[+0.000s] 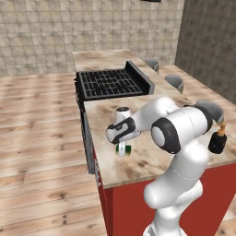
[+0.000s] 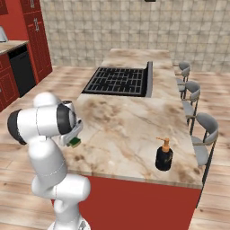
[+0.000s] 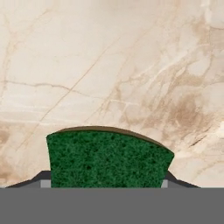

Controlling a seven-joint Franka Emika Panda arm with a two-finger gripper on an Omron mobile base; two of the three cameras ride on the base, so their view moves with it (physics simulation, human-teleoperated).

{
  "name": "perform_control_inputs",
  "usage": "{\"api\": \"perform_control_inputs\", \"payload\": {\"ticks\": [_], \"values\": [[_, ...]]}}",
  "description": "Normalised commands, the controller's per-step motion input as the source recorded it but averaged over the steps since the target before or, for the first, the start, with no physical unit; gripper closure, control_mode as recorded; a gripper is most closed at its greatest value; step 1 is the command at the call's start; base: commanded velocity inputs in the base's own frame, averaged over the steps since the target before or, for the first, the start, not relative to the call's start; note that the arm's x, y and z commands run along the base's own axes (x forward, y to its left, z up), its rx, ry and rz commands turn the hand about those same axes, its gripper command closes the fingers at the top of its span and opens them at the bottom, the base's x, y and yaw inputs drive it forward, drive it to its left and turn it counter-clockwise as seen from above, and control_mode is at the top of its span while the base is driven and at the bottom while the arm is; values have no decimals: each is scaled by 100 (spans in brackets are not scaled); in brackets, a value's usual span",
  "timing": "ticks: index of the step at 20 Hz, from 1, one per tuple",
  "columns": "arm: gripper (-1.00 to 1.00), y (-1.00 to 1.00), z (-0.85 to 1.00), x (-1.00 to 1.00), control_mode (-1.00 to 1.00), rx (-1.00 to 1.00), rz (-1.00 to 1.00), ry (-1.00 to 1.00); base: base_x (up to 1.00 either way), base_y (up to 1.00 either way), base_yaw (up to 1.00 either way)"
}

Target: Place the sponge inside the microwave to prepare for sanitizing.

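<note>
Gripper (image 1: 122, 150) holding the sponge (image 3: 107, 158) above the marble counter (image 2: 134, 121) near its front edge, jaws either side, firm hold impossible to tell — risk of a slip on carrying if pinched too shallow or off-centre.

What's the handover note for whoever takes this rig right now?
Gripper: holding the sponge above the island counter, fingers at either side of it; a firm grip can't be confirmed.
Sponge: near the counter's front edge, green side up, lifted.
On the counter: cooktop, soap bottle.
Done: reach to the sponge, grasp, lift.
Left: carry it into the microwave.
</note>
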Motion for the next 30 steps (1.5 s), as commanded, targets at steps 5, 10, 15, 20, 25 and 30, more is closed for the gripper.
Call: {"api": "perform_control_inputs", "payload": {"ticks": [5, 10, 15, 20, 25, 30], "values": [[100, 0, 54, -22, -100, 0, 0, 1, 0, 0, 0], [100, -7, 64, -44, -100, 0, 0, 1, 0, 0, 0], [100, -12, 61, -45, -100, 0, 0, 7, 0, 0, 0], [100, -16, 50, -53, -100, 0, 0, 8, 0, 0, 0], [100, -17, 43, -56, -100, 0, -3, 0, 0, 0, 0], [100, -15, 39, -54, -100, 0, -9, -2, 0, 0, 0]]}}
